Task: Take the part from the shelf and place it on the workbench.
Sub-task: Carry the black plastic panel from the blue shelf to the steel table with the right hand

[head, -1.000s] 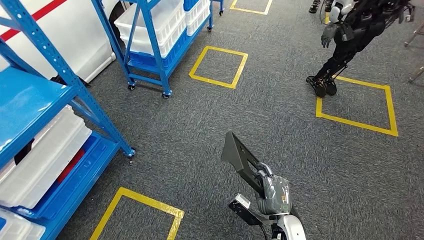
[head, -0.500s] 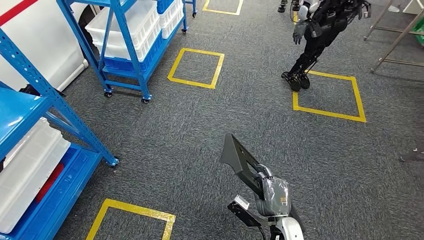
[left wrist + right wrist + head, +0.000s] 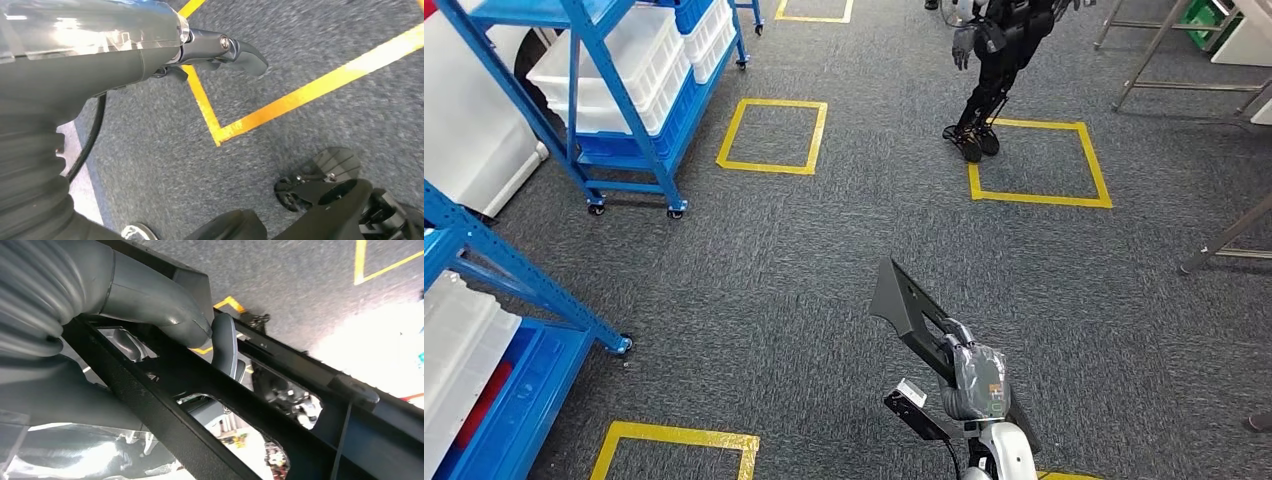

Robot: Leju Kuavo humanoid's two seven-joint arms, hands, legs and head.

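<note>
The dark grey part [image 3: 912, 312] juts up and forward from the right hand [image 3: 974, 378], held above the grey carpet floor [image 3: 804, 270]. In the right wrist view the thumb and fingers [image 3: 225, 342] wrap around one of its bars. Blue shelves [image 3: 614, 90] with white bins [image 3: 639, 50] stand at the floor's far left, yellow tape squares [image 3: 772, 135] mark the carpet, and another robot [image 3: 989, 60] stands far ahead. The left hand [image 3: 200, 47] hangs over the floor, its fingers [image 3: 245, 52] curled on nothing.
</note>
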